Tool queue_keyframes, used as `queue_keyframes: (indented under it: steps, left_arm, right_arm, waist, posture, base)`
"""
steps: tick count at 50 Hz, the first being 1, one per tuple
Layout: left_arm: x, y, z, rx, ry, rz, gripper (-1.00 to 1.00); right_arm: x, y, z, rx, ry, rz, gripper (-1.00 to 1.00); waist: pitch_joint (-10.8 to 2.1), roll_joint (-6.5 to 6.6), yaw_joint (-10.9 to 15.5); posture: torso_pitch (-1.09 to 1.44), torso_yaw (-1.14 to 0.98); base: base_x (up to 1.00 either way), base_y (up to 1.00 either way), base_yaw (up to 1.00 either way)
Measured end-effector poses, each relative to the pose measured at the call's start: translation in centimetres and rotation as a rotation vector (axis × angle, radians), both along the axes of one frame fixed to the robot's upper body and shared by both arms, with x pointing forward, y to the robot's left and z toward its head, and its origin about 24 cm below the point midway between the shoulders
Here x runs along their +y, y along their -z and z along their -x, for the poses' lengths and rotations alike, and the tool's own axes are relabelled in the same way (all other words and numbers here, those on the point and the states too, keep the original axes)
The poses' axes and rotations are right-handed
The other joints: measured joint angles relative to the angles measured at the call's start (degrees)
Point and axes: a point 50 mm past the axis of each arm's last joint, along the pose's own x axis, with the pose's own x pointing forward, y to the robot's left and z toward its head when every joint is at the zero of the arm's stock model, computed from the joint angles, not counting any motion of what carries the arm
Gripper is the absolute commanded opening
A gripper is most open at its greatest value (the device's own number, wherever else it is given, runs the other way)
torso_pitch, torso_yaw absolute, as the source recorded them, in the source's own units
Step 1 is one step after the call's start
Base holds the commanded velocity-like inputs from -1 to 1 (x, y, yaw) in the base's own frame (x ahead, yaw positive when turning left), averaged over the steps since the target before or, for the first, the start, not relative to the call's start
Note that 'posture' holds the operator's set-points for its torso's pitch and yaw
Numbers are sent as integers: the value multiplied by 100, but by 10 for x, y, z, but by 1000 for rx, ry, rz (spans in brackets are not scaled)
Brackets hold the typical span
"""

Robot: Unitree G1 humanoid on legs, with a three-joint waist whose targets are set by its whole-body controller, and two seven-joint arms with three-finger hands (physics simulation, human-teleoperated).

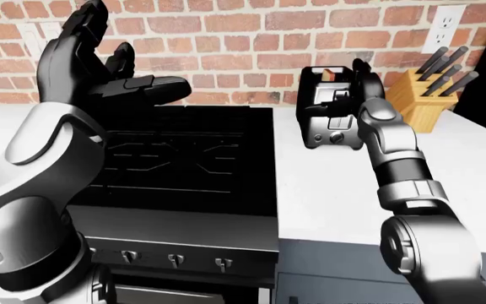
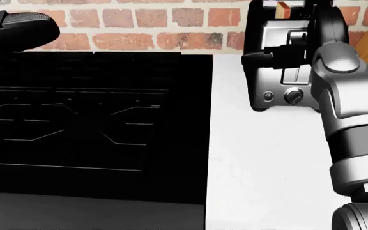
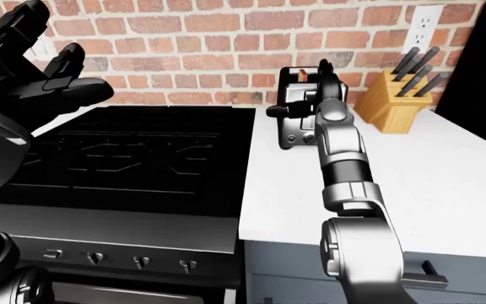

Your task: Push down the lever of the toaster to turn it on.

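The silver and black toaster [image 2: 275, 81] stands on the white counter against the brick wall, with a slice of toast [image 2: 283, 9] sticking out of its top. Its lever [image 2: 297, 37] sits high in the slot on the silver face. My right hand [image 2: 280, 51] is open at that face. One black finger [image 2: 261, 55] lies across the face just below the lever handle, pointing to the view's left; whether it touches, I cannot tell. My left hand [image 1: 117, 69] is raised over the stove, open and holding nothing.
A black stove top [image 1: 184, 152] fills the left of the counter [image 1: 336, 190]. A wooden knife block [image 1: 422, 104] stands right of the toaster, under a wall outlet [image 1: 447, 22]. Oven knobs [image 1: 175, 258] line the stove's lower edge.
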Motion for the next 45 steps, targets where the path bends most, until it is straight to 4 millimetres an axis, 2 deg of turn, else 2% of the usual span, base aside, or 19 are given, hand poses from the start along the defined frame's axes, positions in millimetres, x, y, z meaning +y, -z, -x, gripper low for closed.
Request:
queue_keyframes:
  steps: [45]
  left_arm:
    - [0, 1, -1, 4, 3, 3, 100]
  right_arm:
    - [7, 14, 1, -3, -25, 29, 100]
  waist:
    - [-92, -28, -14]
  posture:
    - [-39, 0]
  base:
    - [0, 0, 0]
